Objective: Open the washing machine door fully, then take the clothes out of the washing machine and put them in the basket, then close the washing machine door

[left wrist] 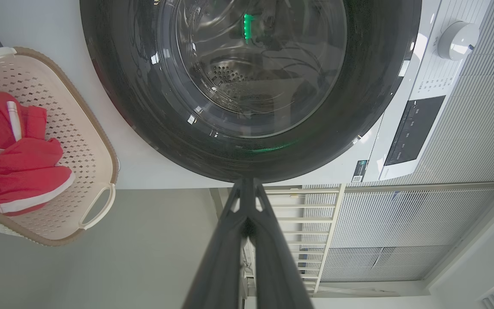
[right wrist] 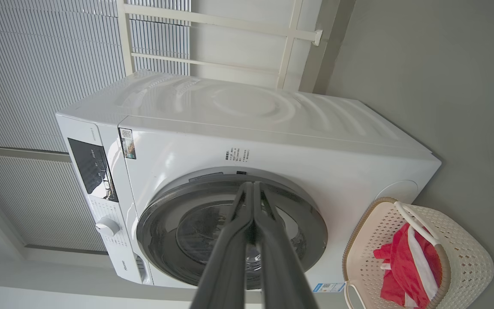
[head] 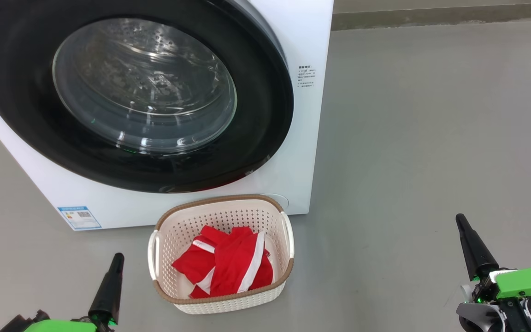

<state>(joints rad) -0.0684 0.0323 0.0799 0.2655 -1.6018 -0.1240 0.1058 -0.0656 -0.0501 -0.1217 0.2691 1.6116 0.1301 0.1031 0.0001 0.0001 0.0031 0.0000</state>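
1. Washing machine door (head: 143,87), large and round with a glossy black rim and bulging clear glass, sits flush on the big white front-loading washing machine (head: 302,138), going by the head and right wrist views. The steel drum behind the glass looks bare, with no red visible.
2. Left gripper (head: 118,257), two long dark fingers, is clenched tip to tip and holds nothing. It sits low at the left, well apart from the door.
3. Small cream perforated plastic basket (head: 221,199) with a brown woven-look rim stands on the floor just in front of the washer. Bright red clothes (head: 228,267) with white stripe trim lie bunched inside it.
4. Right gripper (head: 460,217) is also pinched shut and empty, well right of the basket.
5. My read: the task looks to be at its end. The one open item is the latch, which I can't confirm from here. If checking it, push square on the black rim with closed fingertips, not on the glass, and keep the arms clear of the basket.
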